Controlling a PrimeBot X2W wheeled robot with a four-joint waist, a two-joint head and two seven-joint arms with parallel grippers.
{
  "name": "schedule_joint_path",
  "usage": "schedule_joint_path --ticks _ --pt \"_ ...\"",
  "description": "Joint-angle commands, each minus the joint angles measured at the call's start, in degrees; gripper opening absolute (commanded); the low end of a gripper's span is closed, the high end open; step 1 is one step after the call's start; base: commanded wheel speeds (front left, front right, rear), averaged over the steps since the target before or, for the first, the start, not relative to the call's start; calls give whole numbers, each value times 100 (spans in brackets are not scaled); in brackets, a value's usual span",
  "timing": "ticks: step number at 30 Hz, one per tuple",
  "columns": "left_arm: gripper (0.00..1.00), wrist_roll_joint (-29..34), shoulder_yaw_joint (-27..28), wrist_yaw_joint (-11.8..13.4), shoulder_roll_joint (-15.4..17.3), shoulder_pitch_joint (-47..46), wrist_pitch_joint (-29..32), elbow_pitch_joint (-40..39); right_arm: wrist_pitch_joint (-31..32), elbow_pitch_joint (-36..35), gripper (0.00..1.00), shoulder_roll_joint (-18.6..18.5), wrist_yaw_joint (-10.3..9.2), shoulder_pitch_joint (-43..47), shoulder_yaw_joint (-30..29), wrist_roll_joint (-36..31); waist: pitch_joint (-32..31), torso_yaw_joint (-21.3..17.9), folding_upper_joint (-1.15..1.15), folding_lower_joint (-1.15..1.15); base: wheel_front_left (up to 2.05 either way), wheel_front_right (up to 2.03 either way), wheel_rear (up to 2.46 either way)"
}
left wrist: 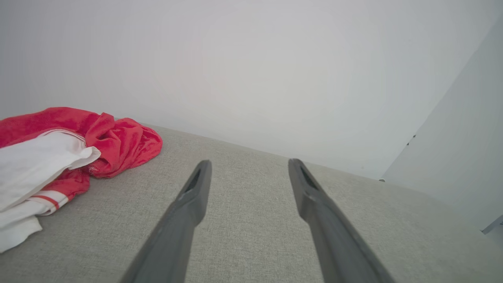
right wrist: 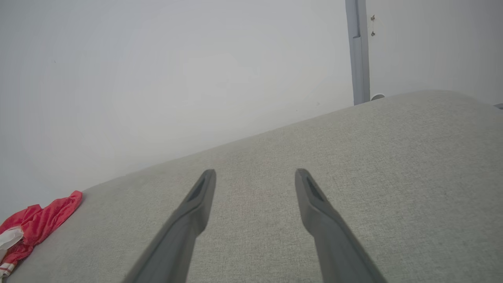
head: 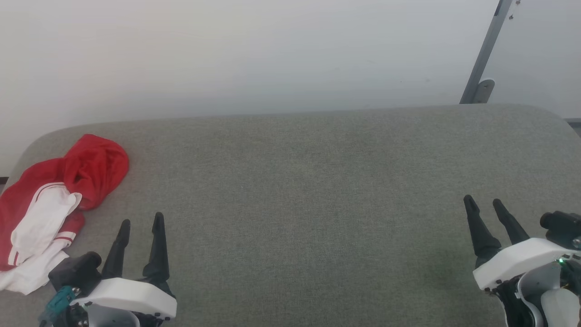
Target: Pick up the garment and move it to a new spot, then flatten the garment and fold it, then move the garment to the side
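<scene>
The garment [head: 59, 190], red with white sleeve parts and striped trim, lies crumpled at the far left of the grey-green cushioned surface [head: 308, 190]. It also appears as a heap in the left wrist view [left wrist: 78, 145] and small at the lower left of the right wrist view [right wrist: 35, 224]. My left gripper [head: 141, 220] hovers open just right of the garment, not touching it; its fingers [left wrist: 196, 188] are spread with nothing between them. My right gripper [head: 484, 202] is open at the lower right, far from the garment, its fingers [right wrist: 310, 196] apart and empty.
A pale wall [head: 254, 50] rises behind the cushion's back edge. A grey metal post [head: 483, 59] leans at the back right. The cushion's rounded corners fall away at far left and far right.
</scene>
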Motion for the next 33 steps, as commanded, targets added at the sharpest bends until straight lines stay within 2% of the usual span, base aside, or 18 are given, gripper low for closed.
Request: schedule_joint_path --ticks 1,33 --pt "100 152 3 0 33 45 -56 -65 -31 -54 100 -36 3 -90 29 -126 -3 1 0 0 0 0 0" --pt "100 1350 89 30 85 174 -416 -149 -254 -104 100 -190 3 -161 98 -1332 -74 -39 0 0 0 0 0"
